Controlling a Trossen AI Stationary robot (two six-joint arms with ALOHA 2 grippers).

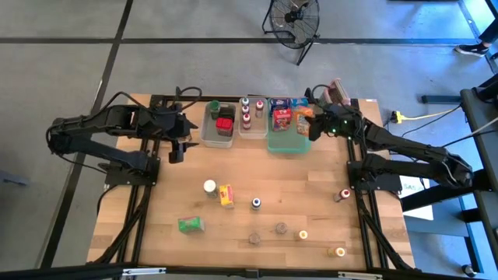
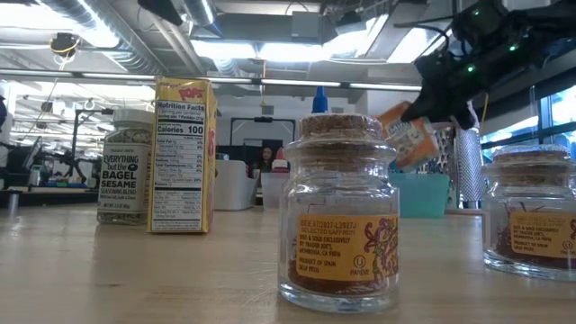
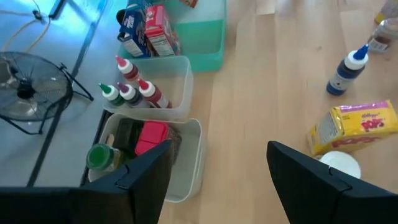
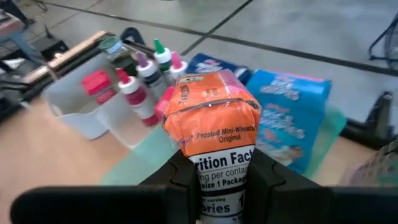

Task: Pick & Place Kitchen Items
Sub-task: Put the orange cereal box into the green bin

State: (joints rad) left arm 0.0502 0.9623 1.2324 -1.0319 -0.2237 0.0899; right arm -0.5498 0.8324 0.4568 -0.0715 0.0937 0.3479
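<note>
Right now we have an orange Frosted Mini-Wheats box [image 4: 214, 134] pinched upright between the narrowly spread fingers of our right gripper [image 4: 219, 180], held in the air above the green tray [image 1: 286, 143] at the far side of the table [image 1: 311, 194]. In that tray we see blue cereal boxes [image 4: 287, 118] standing just beyond the orange one. Beside the tray sits a clear tub [image 1: 253, 127] of small squeeze bottles with coloured caps [image 4: 146, 78], and next to that another clear tub [image 1: 218, 134] with a red item and a green-capped jar.

Our left gripper [image 3: 217, 171] hovers over the table just to the left of that second tub, its fingers spread apart and holding nothing.

Out on the open wood we see a yellow Pops box [image 1: 226, 195] standing beside a white-lidded seasoning jar [image 1: 210, 187], a blue bottle [image 1: 256, 204], a green box [image 1: 190, 225], and cork-topped saffron jars [image 2: 342, 211] nearer the front edge.
</note>
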